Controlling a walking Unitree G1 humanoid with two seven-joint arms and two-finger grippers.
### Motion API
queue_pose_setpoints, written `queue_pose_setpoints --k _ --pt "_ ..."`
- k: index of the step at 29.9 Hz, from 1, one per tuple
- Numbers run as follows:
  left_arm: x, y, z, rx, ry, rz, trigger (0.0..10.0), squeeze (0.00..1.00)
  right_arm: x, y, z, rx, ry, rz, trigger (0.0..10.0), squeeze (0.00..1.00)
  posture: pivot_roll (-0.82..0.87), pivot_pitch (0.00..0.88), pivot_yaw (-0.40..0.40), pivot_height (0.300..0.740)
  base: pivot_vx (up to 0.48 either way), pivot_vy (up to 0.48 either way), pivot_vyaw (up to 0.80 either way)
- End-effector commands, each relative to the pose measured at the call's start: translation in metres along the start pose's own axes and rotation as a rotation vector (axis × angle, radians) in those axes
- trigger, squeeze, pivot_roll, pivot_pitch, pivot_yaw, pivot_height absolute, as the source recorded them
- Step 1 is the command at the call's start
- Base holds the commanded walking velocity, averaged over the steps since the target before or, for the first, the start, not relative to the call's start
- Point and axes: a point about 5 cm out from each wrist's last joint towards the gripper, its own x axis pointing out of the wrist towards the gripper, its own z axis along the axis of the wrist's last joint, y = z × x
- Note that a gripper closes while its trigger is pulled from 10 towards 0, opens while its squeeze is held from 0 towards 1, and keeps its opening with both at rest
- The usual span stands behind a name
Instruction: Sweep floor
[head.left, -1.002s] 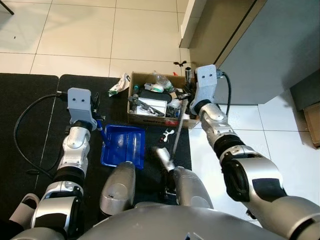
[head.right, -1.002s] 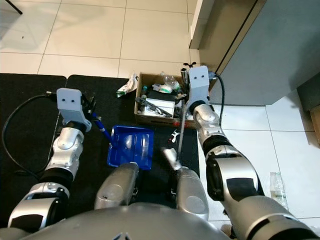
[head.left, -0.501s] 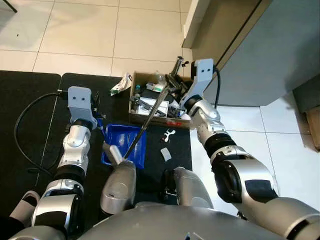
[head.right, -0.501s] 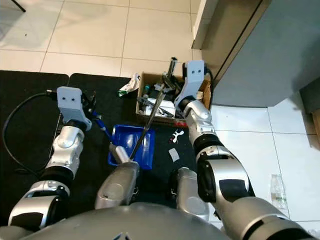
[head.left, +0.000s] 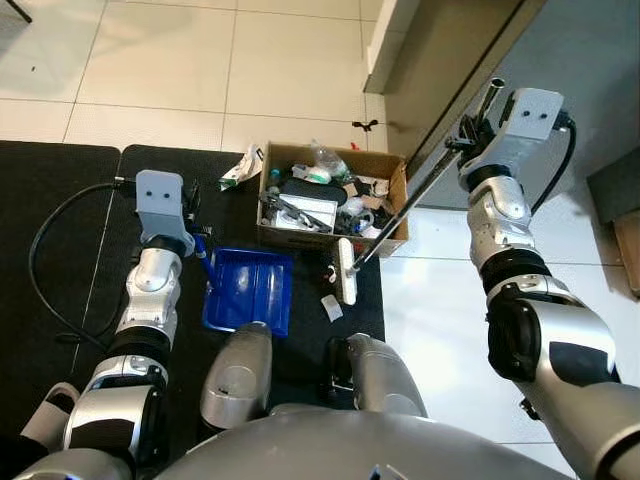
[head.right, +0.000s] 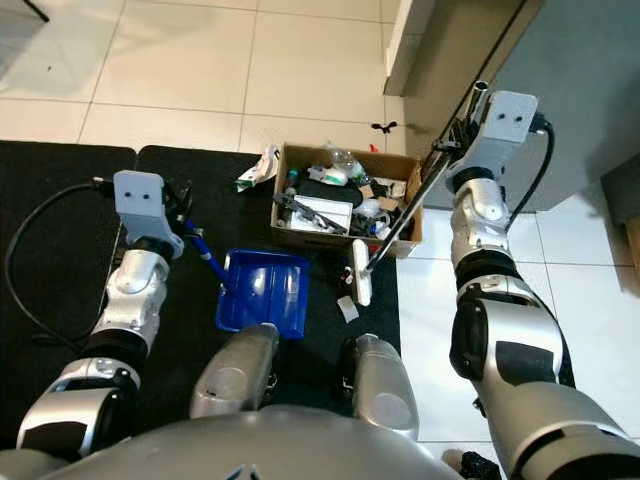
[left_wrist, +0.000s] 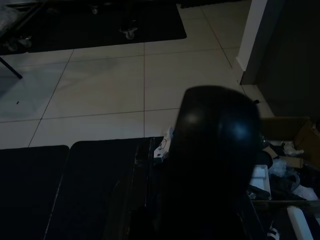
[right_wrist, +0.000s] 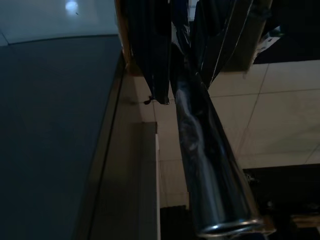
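A blue dustpan (head.left: 248, 290) lies flat on the black mat (head.left: 70, 210) in front of my knees. My left gripper (head.left: 192, 232) is shut on its blue handle at the pan's upper left. My right gripper (head.left: 468, 133), raised at the right by the grey cabinet, is shut on the broom's metal handle (head.left: 420, 195). That handle (right_wrist: 200, 135) slants down to the left. The pale broom head (head.left: 345, 272) rests on the mat just below the cardboard box's right corner. A small white scrap (head.left: 330, 307) lies on the mat below the broom head.
A cardboard box (head.left: 385, 240) packed with trash stands at the mat's far edge. A white wrapper (head.left: 240, 168) lies left of it. A grey cabinet (head.left: 560, 60) rises at the right. A black cable (head.left: 55, 230) loops over the mat on the left. Pale floor tiles (head.left: 200, 60) lie beyond.
My right arm has swung up and to the right with the broom. The broom head left the dustpan and now sits right of it, by the box. The left arm has held still.
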Motion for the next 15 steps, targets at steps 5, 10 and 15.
queue_pose_setpoints --k 5,10,15 --pt "-0.007 -0.011 -0.018 -0.02 0.093 -0.037 10.0 0.0 0.003 -0.016 0.013 -0.009 -0.063 -0.113 10.0 0.0 0.25 0.0 -0.065 0.74 0.0 0.0 0.0" --pt "-0.007 -0.01 -0.018 -0.017 0.09 -0.036 10.0 0.0 0.001 -0.015 0.011 0.015 -0.083 -0.146 10.0 0.0 0.26 0.0 -0.062 0.74 0.0 0.0 0.0" --pt "-0.008 -0.006 -0.017 -0.005 0.09 -0.042 10.0 0.0 -0.006 -0.018 0.001 0.048 -0.089 -0.189 10.0 0.0 0.27 0.0 -0.039 0.74 0.0 0.0 0.0"
